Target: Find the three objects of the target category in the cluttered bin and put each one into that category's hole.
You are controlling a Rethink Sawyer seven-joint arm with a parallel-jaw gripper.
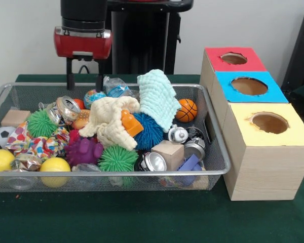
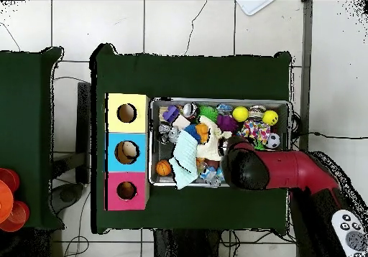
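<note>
While the pincer (image 1: 84, 76) hangs open and empty over the far-left rim of the bin (image 1: 157, 173), no plush animal shows; I'd judge they sit under the cloths. Best move: pinch the cream cloth (image 1: 111, 121) at a raised fold, lift it clear, then re-check. Cream and mint cloth (image 1: 157, 97) are soft, waffled, draped; spiky balls are rubbery; cans shiny, rigid. Wire mesh could snag fingertips. Red hole (image 1: 233, 58) is ragged-edged, on the far box, beside the bin on the green tabletop (image 1: 142, 217).

cloths (image 1: 122, 117) maybe hide plush toys; arm (image 2: 277, 169) covers bin (image 2: 219, 184) part.
</note>
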